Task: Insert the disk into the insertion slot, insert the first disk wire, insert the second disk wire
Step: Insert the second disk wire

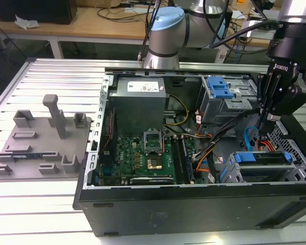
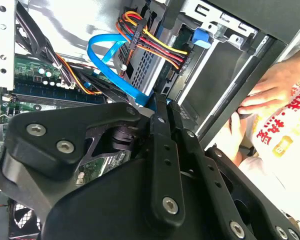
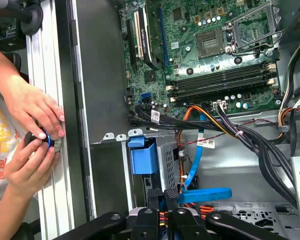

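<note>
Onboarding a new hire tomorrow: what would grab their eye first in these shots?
Probably the open computer case with its green motherboard laid bare in the exterior view. Next, the black gripper reaching down into the case at the exterior view's right, beside a bright blue flat cable looping by the drive cages in both wrist views. Also a person's hands working at the case's outer edge.

You are looking at a ribbed aluminium work table [image 1: 46,76] lying under bright, even light. A wooden bench [image 1: 86,28] is standing behind it, carrying loose cables [image 1: 122,11]; a grey moulded fixture tray [image 1: 38,138] is sitting on the exterior view's left.
</note>
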You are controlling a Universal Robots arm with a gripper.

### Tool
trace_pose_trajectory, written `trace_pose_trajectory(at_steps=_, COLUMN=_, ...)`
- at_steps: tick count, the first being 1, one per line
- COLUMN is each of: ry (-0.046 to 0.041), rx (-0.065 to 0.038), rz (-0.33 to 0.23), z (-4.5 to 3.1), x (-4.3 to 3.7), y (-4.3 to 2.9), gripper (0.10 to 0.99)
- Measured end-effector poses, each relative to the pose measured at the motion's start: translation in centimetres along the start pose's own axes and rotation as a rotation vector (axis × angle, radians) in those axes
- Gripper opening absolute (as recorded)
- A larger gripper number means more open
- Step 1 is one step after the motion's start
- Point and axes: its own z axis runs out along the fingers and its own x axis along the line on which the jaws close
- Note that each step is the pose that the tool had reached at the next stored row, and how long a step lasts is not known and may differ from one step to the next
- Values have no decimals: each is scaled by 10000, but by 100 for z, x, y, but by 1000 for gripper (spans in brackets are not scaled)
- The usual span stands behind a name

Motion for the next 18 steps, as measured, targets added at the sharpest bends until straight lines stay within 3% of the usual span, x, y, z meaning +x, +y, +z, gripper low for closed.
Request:
trace_pose_trajectory(at_steps=2, ry=-1, rx=0, rz=0, z=1, x=1, y=0, gripper=161)
trace_pose_trajectory(at_steps=3, ry=-106, rx=-12, rz=-7, z=13, x=27, y=-3, gripper=161)
trace_pose_trajectory(at_steps=5, ry=-349, rx=-28, rz=-24, z=23, x=52, y=-8, gripper=161)
trace_pose_trajectory(at_steps=8, ry=-869, rx=-54, rz=-56, z=43, x=97, y=-15, gripper=161)
trace_pose_trajectory(at_steps=10, ry=-1137, rx=-67, rz=-74, z=60, x=138, y=-22, gripper=161)
trace_pose_trajectory(at_steps=18, ry=-2049, rx=-63, rz=-112, z=119, x=274, y=-42, gripper=161)
